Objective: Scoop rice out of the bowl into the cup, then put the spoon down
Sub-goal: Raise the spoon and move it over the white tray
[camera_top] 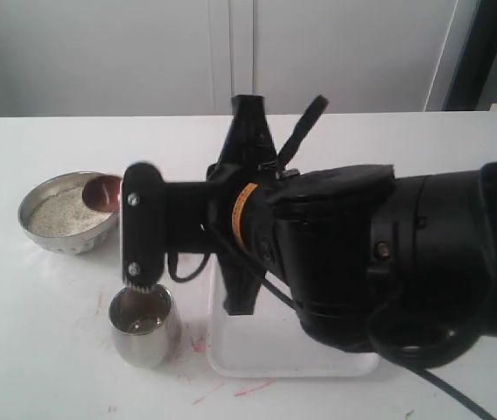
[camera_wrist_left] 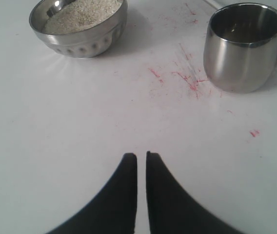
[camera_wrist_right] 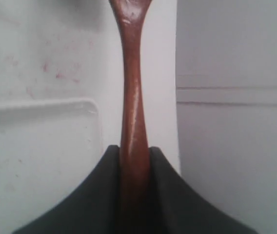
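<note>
The steel bowl (camera_top: 34,229) (camera_wrist_left: 87,41) sits at the table's left, holding off-white rice (camera_top: 63,211) (camera_wrist_left: 82,12). The spoon's reddish head (camera_top: 101,191) hangs at the bowl's right rim, over the rice. My right gripper (camera_top: 135,210) (camera_wrist_right: 134,152) reaches across from the right and is shut on the spoon's handle (camera_wrist_right: 131,97). The steel cup (camera_top: 143,325) (camera_wrist_left: 243,48) stands upright nearer the front, just below the gripper; whether it holds any rice cannot be told. My left gripper (camera_wrist_left: 141,156) hovers over bare table, jaws almost together with nothing between them, well short of bowl and cup.
A white tray (camera_top: 231,354) (camera_wrist_right: 41,146) lies right of the cup, under my right arm, which blocks much of the exterior view. Red marks (camera_wrist_left: 189,80) stain the table beside the cup. A white wall stands behind the table.
</note>
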You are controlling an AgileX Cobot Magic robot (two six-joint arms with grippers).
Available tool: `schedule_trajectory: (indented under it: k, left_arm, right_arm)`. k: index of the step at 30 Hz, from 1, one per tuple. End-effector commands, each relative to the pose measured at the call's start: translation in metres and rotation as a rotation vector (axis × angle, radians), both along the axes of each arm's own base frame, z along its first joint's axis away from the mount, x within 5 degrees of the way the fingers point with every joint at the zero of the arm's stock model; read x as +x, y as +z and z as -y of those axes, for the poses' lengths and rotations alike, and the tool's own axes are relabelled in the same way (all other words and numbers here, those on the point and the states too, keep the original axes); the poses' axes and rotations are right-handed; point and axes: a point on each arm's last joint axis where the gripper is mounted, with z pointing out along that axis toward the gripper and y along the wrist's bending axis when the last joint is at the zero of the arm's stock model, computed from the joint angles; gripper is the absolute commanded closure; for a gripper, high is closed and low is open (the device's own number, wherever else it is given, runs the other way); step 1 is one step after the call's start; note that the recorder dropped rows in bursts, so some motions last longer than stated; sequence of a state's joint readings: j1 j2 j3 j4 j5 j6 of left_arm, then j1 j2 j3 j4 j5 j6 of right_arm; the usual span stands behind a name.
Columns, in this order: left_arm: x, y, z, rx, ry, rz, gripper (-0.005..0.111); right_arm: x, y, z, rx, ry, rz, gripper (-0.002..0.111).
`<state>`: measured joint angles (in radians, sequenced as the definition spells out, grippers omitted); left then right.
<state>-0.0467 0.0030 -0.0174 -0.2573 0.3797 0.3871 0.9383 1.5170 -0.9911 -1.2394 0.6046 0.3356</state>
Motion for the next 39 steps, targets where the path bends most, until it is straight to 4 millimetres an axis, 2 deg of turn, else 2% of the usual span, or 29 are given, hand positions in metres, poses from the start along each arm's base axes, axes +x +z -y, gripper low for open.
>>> schedule_trajectory:
  k: [1, 7, 15, 20, 26, 30, 39]
  left_arm:
    - [0.000, -0.002, 0.001, -0.009, -0.008, -0.004, 0.092]
    - [0.000, -0.002, 0.001, -0.009, -0.008, -0.004, 0.092]
    - [0.000, -0.002, 0.001, -0.009, -0.008, -0.004, 0.092]
    - [0.000, -0.002, 0.001, -0.009, -0.008, -0.004, 0.092]
    - [0.000, -0.002, 0.001, -0.009, -0.008, -0.004, 0.092]
    - [0.000, -0.002, 0.001, -0.009, -0.008, -0.004, 0.092]
    - [0.000, -0.002, 0.001, -0.009, -0.008, -0.004, 0.092]
  right_arm:
    - [-0.004, 0.015, 0.010, 0.435, -0.286, -0.065, 0.108]
    - [-0.010, 0.027, 0.031, 0.829, -0.645, -0.121, 0.108]
    - [-0.020, 0.019, 0.029, 0.965, -0.791, -0.317, 0.108]
    - [-0.021, 0.012, 0.027, 0.960, -0.829, -0.381, 0.108]
    - [-0.009, -0.006, 0.033, 0.941, -0.945, -0.430, 0.108]
    - [-0.001, -0.021, 0.032, 0.946, -0.996, -0.510, 0.108]
    - [0.008, -0.053, 0.025, 0.855, -1.066, -0.562, 0.108]
